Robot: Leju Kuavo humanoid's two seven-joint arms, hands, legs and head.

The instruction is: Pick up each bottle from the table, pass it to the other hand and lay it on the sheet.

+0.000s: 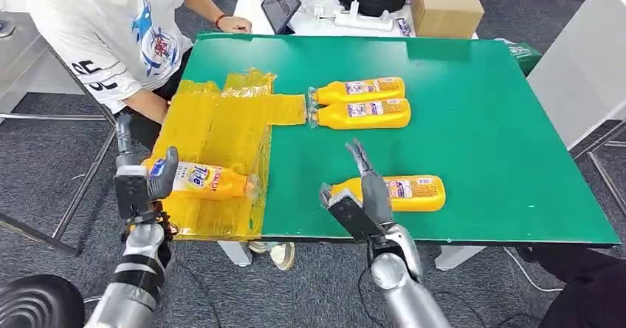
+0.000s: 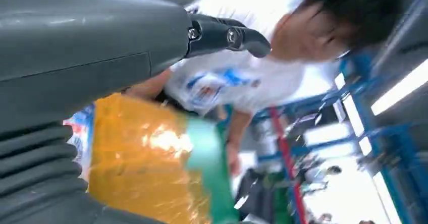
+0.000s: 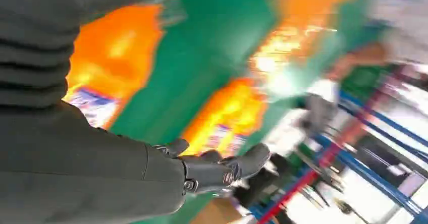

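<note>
1. Left hand [image 1: 144, 184] hangs open and empty above a yellow plastic bottle with a blue-and-white label [image 1: 203, 179], lying on its side on the crinkled yellow plastic sheet [image 1: 214, 125] at the green table's [image 1: 480, 121] near left corner.
2. Right hand [image 1: 362, 195] hangs spread and empty over another yellow bottle [image 1: 413, 193] near the front edge.
3. Two more yellow bottles [image 1: 362, 103] lie side by side mid-table, just beside the sheet's right edge.
4. Person in a white printed T-shirt [image 1: 111, 32] sits at the far left corner.
</note>
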